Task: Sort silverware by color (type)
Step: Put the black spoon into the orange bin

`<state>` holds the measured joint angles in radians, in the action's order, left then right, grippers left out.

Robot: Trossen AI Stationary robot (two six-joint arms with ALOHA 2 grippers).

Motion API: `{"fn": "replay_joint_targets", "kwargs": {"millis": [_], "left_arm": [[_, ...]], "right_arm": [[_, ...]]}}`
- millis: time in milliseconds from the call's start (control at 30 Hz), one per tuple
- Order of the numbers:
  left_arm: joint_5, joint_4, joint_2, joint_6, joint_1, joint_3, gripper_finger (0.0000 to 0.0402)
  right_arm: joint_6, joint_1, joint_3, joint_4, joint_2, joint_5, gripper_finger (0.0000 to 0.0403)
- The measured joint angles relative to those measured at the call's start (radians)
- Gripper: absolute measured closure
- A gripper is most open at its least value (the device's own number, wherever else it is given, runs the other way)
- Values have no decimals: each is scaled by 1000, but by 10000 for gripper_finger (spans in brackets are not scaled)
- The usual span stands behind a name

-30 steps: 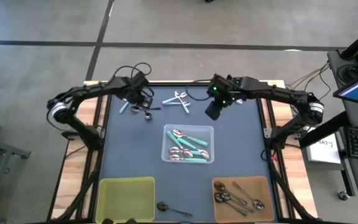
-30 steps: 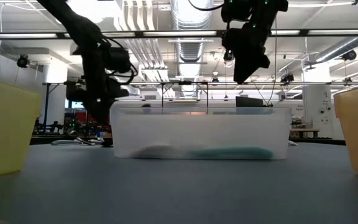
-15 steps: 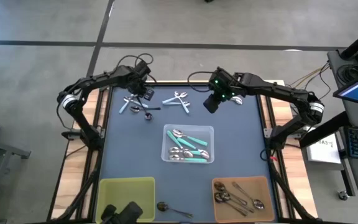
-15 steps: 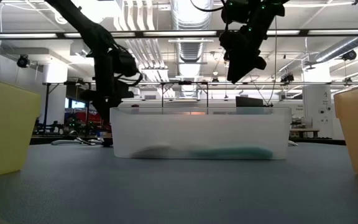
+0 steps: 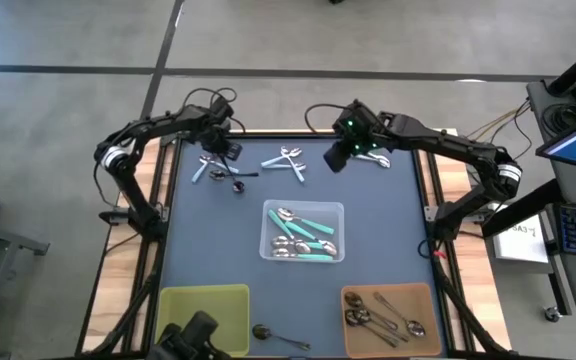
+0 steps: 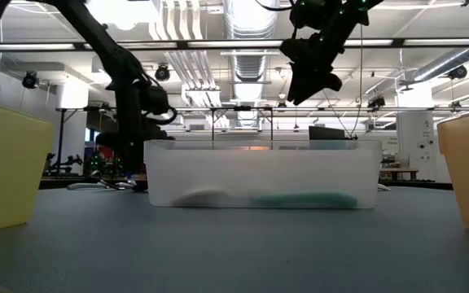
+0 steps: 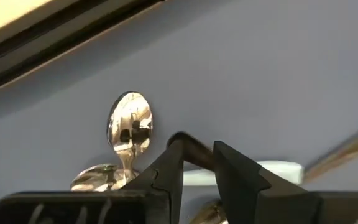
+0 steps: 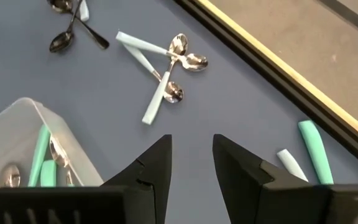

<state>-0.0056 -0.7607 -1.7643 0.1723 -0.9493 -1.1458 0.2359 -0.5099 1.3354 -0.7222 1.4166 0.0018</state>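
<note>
At the near edge of the dark tabletop (image 5: 208,250) stood a yellow bin (image 5: 204,316) on the left and a brown bin (image 5: 390,318) on the right, the brown one holding several all-metal spoons (image 5: 380,316). One dark spoon (image 5: 276,335) lay on the tabletop between the two bins. In the middle sat a clear bin (image 5: 303,232) with teal-handled spoons (image 5: 311,240) inside it.

Beyond the clear bin, near the far edge, three pale-handled spoons (image 8: 159,70) lay crossed over one another. To their left was a small heap of spoons (image 5: 218,173), pale and dark handles mixed. At the far right edge lay a teal handle (image 8: 315,151) with a pale handle (image 8: 288,163) just beside it.

The left hand (image 7: 197,155) was down at the left heap, its fingers a narrow gap apart with a dark strip between their tips; whether it was pinching a spoon could not be told. A shiny spoon bowl (image 7: 129,121) lay just past it. The right hand (image 8: 191,152) hung above the far tabletop, right of the crossed spoons, its fingers spread and empty.
</note>
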Motion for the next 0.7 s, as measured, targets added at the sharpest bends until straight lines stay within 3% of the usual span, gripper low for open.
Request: {"fn": "replay_joint_targets", "kwargs": {"millis": [500,700], "left_arm": [[-4,-38,-35,-33,-2,-23,331],[93,-103,-1,-106,0,-23,331]], "right_arm": [[44,-1,0,3,0,0,296],[53,-1,0,2,0,0,301]]}}
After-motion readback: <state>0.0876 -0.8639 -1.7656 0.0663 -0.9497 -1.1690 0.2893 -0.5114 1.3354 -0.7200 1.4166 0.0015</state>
